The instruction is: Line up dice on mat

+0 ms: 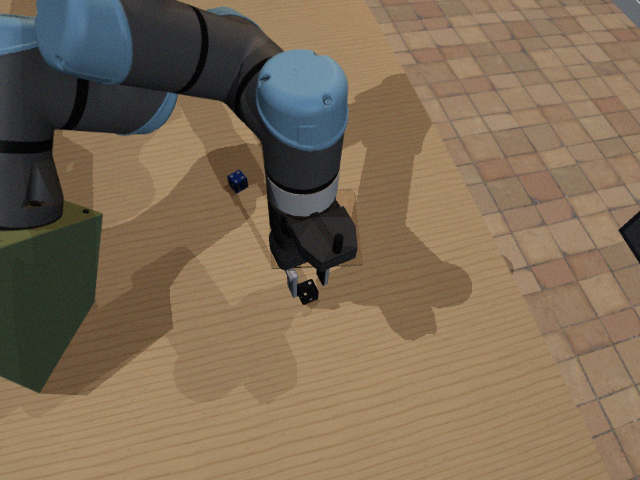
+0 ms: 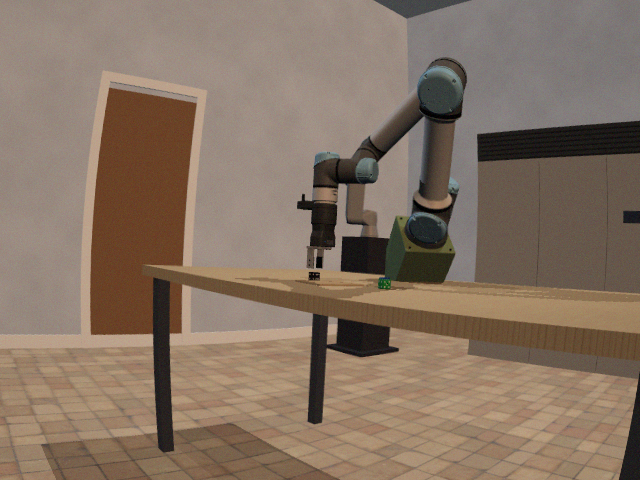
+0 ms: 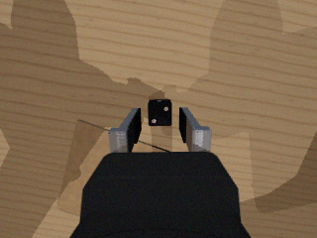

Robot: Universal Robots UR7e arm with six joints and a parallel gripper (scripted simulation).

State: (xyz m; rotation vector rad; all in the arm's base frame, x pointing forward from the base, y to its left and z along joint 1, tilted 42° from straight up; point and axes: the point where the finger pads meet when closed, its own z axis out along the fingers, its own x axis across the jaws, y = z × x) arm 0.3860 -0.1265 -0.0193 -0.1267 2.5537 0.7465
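A black die (image 1: 308, 292) (image 2: 312, 275) (image 3: 159, 112) lies on the bare table, two white pips up, just off the mat's near edge. My gripper (image 1: 308, 282) (image 2: 315, 261) (image 3: 159, 118) is open and empty. It hangs a little above the black die, and in the wrist view the die shows between the two fingers. The thin tan mat (image 1: 350, 198) (image 3: 94, 149) lies flat on the table, mostly hidden under my wrist. A blue die (image 1: 237, 180) lies on the table beyond the mat's far left corner. A green die (image 2: 384, 283) shows only in the exterior view, near the base.
The arm's green base block (image 1: 46, 289) (image 2: 418, 255) stands on the table at the left. The table's right edge (image 1: 516, 289) runs well clear of the mat, with tiled floor beyond.
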